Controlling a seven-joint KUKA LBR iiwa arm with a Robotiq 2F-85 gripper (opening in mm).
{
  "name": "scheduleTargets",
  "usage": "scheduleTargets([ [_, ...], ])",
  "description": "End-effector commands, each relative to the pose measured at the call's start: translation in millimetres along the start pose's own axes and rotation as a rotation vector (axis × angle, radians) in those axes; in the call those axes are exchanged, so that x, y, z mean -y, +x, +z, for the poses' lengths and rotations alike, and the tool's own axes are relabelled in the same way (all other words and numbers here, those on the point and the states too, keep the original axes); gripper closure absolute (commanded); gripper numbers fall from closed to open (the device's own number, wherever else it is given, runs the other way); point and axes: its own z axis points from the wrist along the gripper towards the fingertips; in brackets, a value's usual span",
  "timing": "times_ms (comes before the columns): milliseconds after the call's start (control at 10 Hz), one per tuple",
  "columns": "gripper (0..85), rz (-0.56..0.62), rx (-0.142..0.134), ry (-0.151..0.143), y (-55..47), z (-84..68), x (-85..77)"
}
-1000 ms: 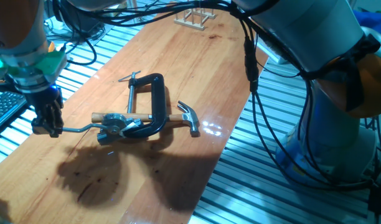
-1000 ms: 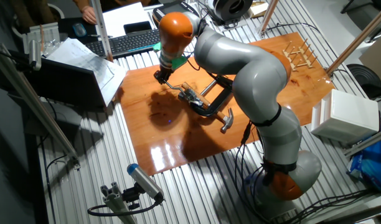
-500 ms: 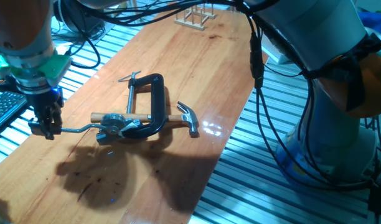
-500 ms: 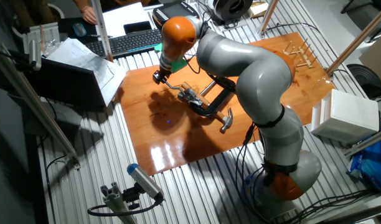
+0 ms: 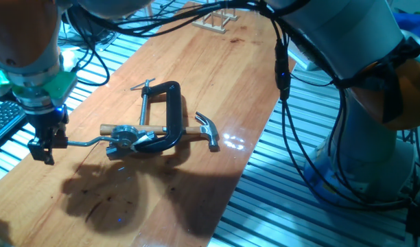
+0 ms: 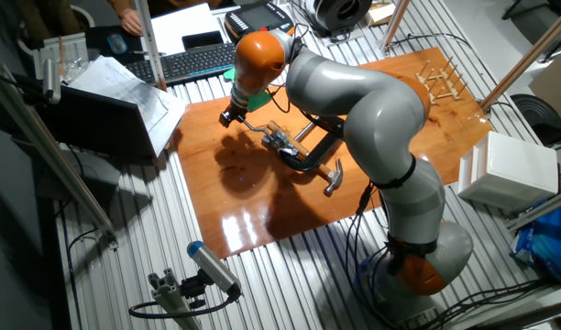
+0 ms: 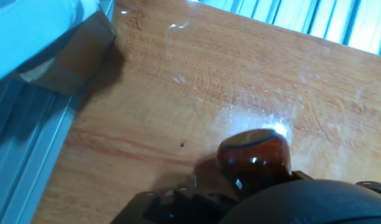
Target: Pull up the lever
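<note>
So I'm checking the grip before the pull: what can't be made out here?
- Pincer contact with the lever: hidden in one fixed view by the dark fingers, too small in the other.
- Fingers in the hand view: cut off by the bottom edge; only the lever's knob shows.
- Lever's hub: crowded by the hammer and C-clamp.

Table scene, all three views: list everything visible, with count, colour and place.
lever: one, silver crank with dark red-brown knob, left of the clamp, knob end at the pincer
C-clamp: one, black, mid-table, over the hammer
hammer: one, pale wooden handle, steel head, lying under the clamp
wooden rack: one, pale, far end of the table
table: one, orange-brown wood
keyboard: one, black, beyond the table
white box: one, off the table's side
arm: one, grey with orange joints
pincer: one, black, at the lever's knob; grip not clear
</note>
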Motion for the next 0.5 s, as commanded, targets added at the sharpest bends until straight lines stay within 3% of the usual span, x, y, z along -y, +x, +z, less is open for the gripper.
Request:
scheduleTargets([
  [0,34.0,-0.016,-0.005,-0.007,-2.2,2.5,2.1],
  [100,34.0,-0.034,-0.007,-0.010,-3.0,3.7,3.6],
  [200,51.0,-0.042,-0.011,-0.013,-3.1,4.2,4.1],
  [300,51.0,-0.044,-0.015,-0.014,-3.1,4.6,4.9],
  [400,68.0,-0.044,-0.026,-0.017,-3.2,4.9,5.5],
])
